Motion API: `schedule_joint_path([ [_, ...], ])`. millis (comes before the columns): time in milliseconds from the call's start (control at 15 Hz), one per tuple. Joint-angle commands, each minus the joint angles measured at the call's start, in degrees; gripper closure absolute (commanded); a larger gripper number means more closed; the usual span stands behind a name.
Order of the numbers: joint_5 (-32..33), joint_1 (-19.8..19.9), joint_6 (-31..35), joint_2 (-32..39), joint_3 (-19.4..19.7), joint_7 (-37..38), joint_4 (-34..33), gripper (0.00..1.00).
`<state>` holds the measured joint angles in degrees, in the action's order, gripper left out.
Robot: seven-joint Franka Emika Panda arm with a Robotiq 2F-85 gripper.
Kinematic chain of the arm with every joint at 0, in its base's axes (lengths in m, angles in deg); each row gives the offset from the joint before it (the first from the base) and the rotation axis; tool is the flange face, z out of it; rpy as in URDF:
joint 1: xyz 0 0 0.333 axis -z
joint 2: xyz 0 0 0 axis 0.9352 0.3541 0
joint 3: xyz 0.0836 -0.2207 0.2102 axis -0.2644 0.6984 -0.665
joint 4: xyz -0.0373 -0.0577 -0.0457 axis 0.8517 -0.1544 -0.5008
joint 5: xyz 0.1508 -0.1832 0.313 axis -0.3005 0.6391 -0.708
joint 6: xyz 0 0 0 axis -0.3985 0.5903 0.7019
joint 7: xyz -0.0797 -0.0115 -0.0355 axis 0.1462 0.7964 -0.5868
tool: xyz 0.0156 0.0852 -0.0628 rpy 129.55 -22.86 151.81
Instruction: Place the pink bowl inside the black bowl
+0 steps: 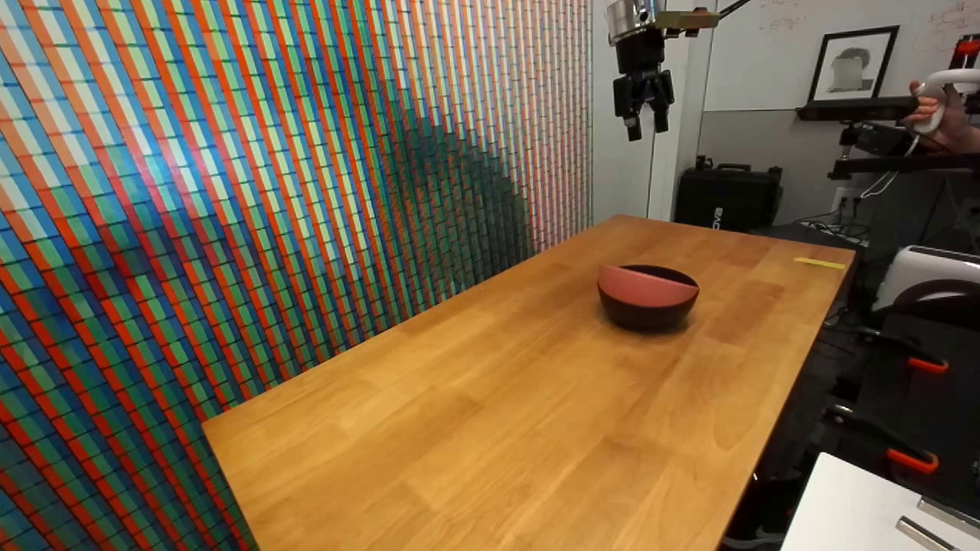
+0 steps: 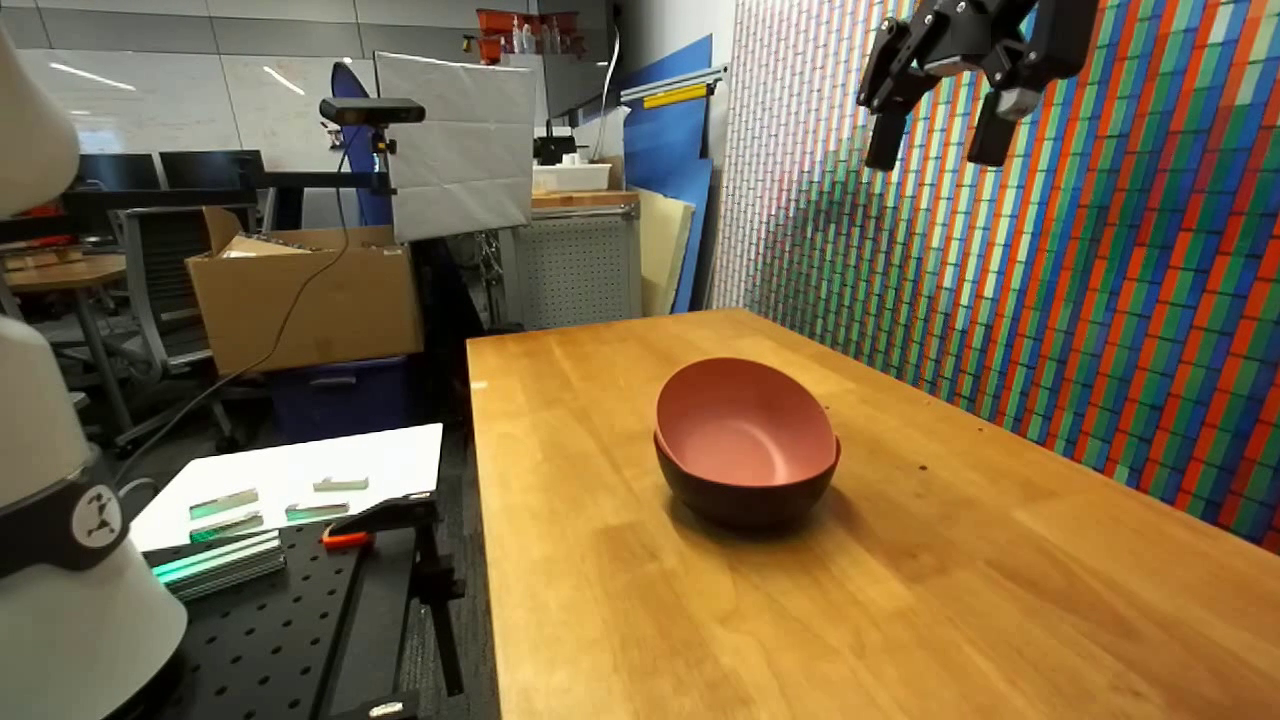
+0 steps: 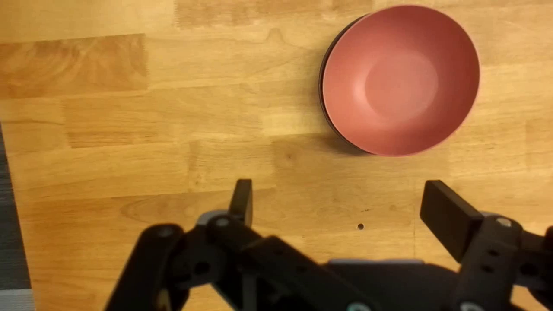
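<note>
The pink bowl [image 1: 645,288] sits tilted inside the black bowl [image 1: 647,315] on the wooden table. In an exterior view the pink bowl [image 2: 745,425] has one side of its rim raised well above the black bowl [image 2: 750,505]. In the wrist view the pink bowl [image 3: 402,82] is at the upper right and covers nearly all of the black bowl, of which a thin dark edge shows at the left. My gripper [image 1: 648,128] is high above the table, apart from both bowls. Its fingers are spread with nothing between them, as the gripper in the wrist view [image 3: 339,194] shows.
The wooden table [image 1: 459,413] runs beside a wall of coloured tiles [image 2: 1150,330]. A yellow strip [image 1: 819,263] lies near a table corner. A white board with small metal pieces [image 2: 400,470] stands beside the table. A cardboard box [image 2: 310,305] is farther back.
</note>
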<state>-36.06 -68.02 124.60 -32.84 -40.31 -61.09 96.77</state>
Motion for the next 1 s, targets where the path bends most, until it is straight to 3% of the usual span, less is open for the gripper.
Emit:
schedule_joint_path([
  [0,0.2,0.3,-0.8,-0.2,-0.2,-0.7,0.0,0.0],
  [933,0.4,0.4,-1.5,-0.6,-0.2,-2.0,0.6,0.0],
])
